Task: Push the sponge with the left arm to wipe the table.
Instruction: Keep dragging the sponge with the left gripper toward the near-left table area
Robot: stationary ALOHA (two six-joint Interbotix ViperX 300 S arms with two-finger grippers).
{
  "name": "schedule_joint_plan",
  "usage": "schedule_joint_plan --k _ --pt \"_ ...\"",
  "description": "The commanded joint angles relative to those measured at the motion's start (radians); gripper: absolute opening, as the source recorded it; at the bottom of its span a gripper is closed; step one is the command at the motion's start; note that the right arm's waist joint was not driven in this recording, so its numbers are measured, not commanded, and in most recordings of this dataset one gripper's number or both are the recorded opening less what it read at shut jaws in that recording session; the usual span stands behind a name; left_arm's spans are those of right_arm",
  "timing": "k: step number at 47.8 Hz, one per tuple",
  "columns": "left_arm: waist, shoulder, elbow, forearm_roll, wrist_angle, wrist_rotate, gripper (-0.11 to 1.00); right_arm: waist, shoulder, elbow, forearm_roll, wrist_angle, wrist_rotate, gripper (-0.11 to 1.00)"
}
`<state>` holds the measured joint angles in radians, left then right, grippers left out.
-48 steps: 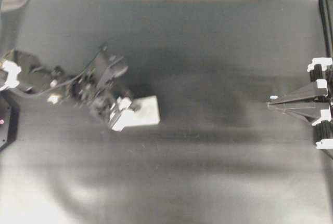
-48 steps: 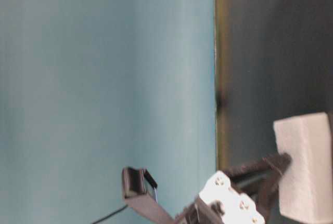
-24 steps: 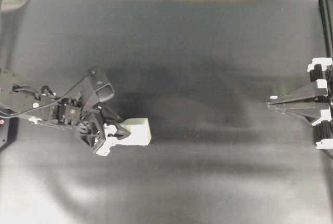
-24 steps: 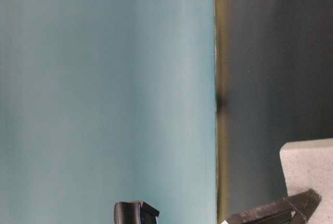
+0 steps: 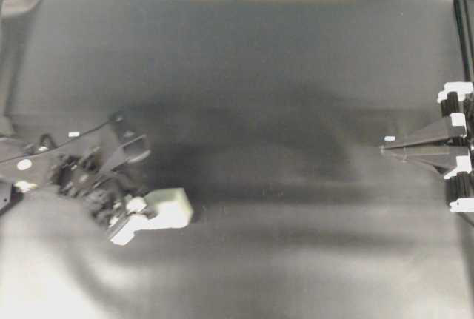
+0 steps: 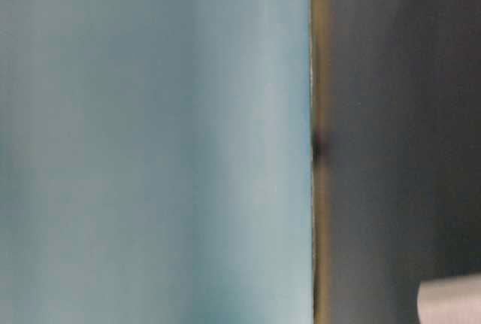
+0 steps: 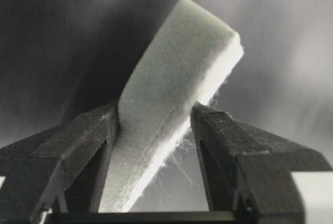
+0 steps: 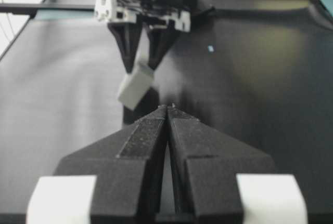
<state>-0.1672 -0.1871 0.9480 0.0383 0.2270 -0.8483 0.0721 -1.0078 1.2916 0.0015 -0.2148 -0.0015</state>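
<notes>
left gripper (image 5: 152,214) pinched the sponge (image 5: 169,207), tilted between its fingers (image 7: 88,146) | sponge sat at the left-front part of the counter (image 5: 281,112), beside the left arm (image 5: 81,175) | right gripper (image 5: 386,149) was pressed together at the counter's right edge, well apart from the sponge

matte black table (image 5: 296,75), white sponge (image 5: 169,206) on it

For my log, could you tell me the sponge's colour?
Plain white; the sponge shows best in the left wrist view.
</notes>
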Motion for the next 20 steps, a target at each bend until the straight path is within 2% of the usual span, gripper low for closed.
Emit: schedule_joint_plan --k 1,13,20 --pt "-0.041 -0.046 0.014 0.003 0.021 -0.021 0.52 0.000 0.005 -0.005 0.002 -0.011 0.002 0.00" --pt "-0.184 -0.052 0.023 0.005 0.009 -0.164 0.52 0.000 0.003 -0.002 0.002 -0.011 0.000 0.00" --pt "-0.233 -0.037 0.011 0.005 -0.029 -0.172 0.52 0.000 0.000 -0.002 0.000 -0.011 0.000 0.00"
